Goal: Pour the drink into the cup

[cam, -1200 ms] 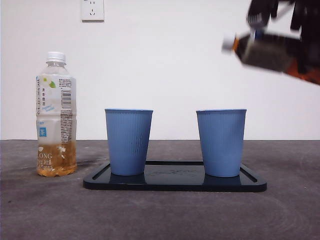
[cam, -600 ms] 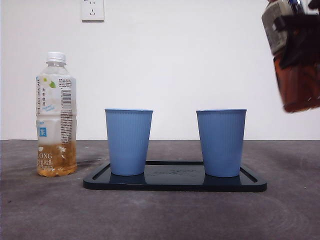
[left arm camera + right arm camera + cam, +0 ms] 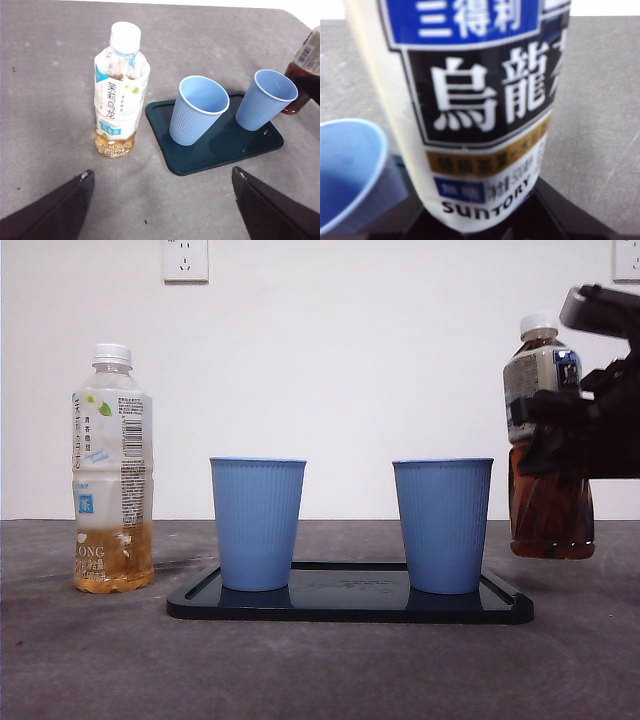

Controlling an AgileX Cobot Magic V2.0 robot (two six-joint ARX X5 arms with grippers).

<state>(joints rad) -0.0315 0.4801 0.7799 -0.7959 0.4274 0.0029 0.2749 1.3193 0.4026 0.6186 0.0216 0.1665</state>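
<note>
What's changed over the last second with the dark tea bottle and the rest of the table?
The right tool has swung the dark tea bottle from lying tipped, high up, to upright, and lowered it beside the right-hand blue cup, its base just above the table. The cap is on. The jasmine tea bottle, the left-hand blue cup and the tray have not moved. The left tool waits.

Two blue cups (image 3: 258, 523) (image 3: 443, 524) on dark tray (image 3: 350, 606), pale bottle (image 3: 112, 470) at 9 o'clock, gripper (image 3: 575, 435) clasping upright tea bottle (image 3: 547, 455) at 3 o'clock.
</note>
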